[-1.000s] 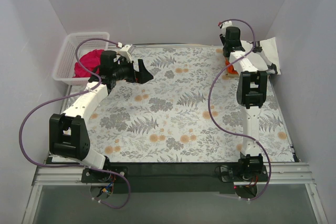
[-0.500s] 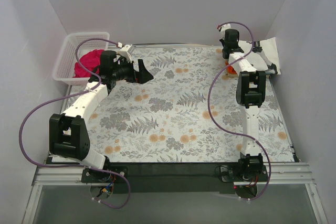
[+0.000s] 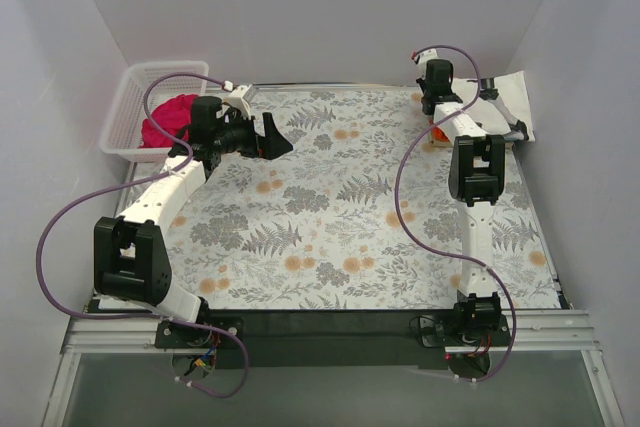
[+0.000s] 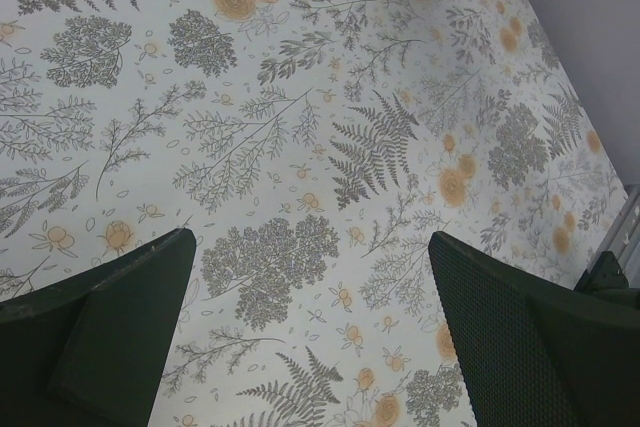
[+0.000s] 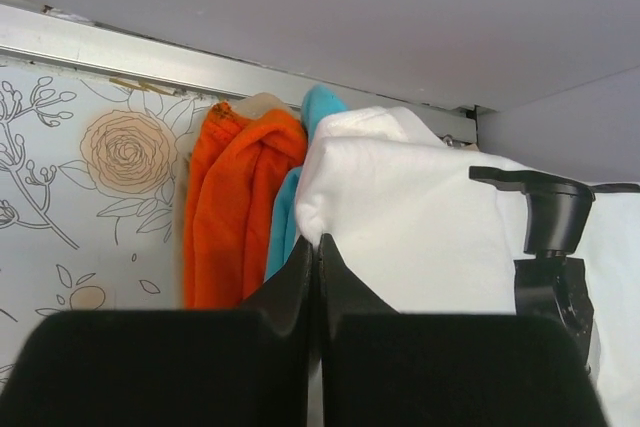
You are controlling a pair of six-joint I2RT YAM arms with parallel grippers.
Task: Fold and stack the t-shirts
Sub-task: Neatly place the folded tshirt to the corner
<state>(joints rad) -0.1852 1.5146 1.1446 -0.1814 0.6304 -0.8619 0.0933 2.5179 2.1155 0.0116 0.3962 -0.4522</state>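
Left gripper (image 4: 310, 239) spread wide above table (image 4: 300, 97), right gripper (image 5: 315, 247) reached far, clenched at white shirt (image 5: 410, 237) edge, grasp unclear.

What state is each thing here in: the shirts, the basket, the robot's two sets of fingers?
orange t-shirt: bunched up.
teal t-shirt: squeezed between the orange t-shirt and the off-white t-shirt, mostly hidden.
off-white t-shirt: mostly spread out.
basket: upright, holding the magenta t-shirt.
magenta t-shirt: crumpled.
left fingers: wide open, empty.
right fingers: shut, tips at the off-white t-shirt's edge; pinch unclear.

Overhead; wrist views close, apparently oblique.
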